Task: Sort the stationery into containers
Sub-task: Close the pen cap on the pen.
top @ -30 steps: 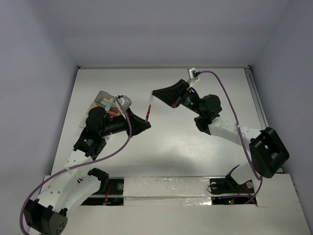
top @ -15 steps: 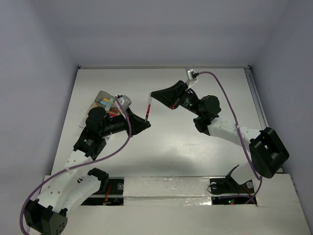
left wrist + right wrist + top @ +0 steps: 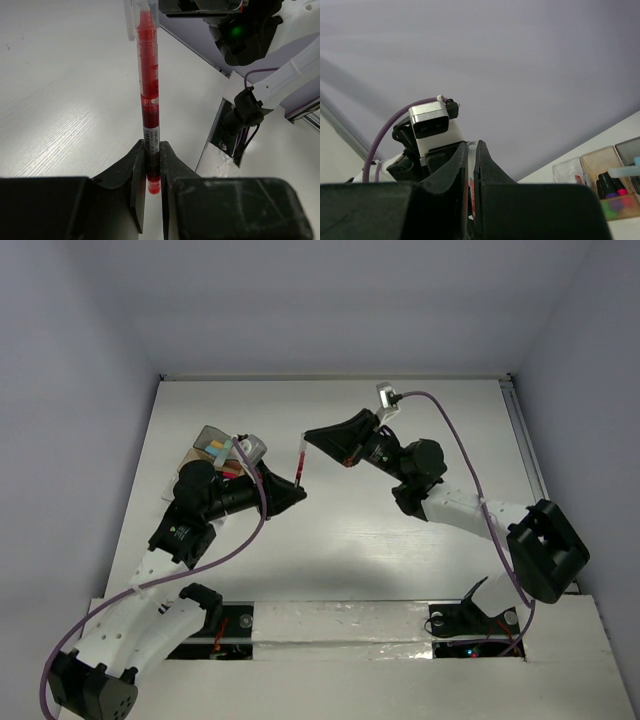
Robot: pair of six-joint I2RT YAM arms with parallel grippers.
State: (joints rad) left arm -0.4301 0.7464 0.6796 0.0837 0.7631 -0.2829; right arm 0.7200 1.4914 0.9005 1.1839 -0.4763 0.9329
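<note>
Red pen (image 3: 148, 95), "deli" printed on barrel label

Lab robot cell: white table (image 3: 350, 540), plain walls (image 3: 330, 300)

Overhead rear view, close wrist views, shared pen (image 3: 149, 90)

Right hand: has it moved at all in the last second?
Yes, slightly. In the top view the right hand has drifted left, toward the containers, while shut on the red pen that the left hand also grips.
</note>
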